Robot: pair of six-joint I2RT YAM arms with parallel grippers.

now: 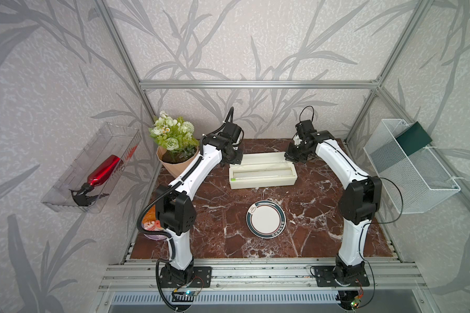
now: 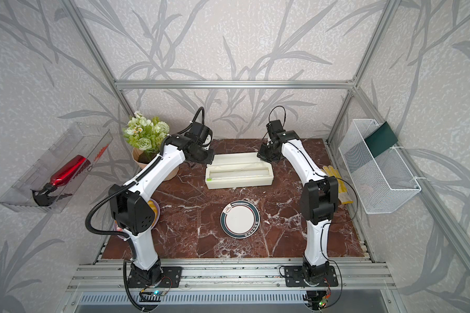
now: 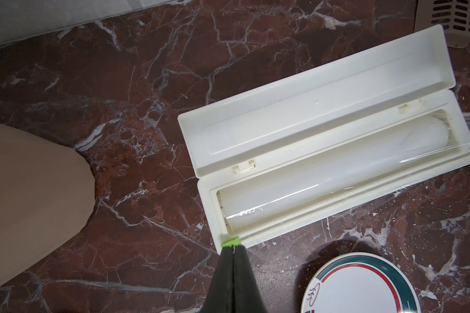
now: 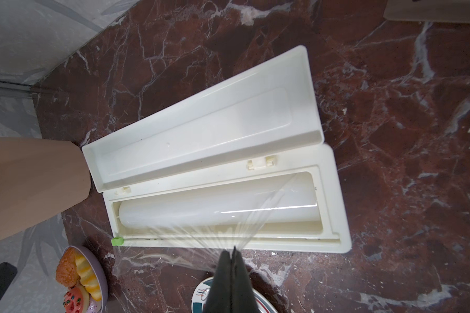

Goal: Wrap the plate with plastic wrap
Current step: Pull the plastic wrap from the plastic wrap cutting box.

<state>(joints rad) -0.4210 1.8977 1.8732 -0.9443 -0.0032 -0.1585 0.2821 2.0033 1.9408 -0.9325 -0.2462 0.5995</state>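
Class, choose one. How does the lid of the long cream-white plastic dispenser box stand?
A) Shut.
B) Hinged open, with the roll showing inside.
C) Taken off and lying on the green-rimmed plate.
B: the long cream-white plastic dispenser box has its lid folded back on its hinges, leaving the white roll exposed inside.

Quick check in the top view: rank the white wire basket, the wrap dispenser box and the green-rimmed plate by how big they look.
1. Wire basket, though it hangs on the side wall, probably nearer the camera, which may inflate it.
2. Dispenser box.
3. Plate, clearly smallest.
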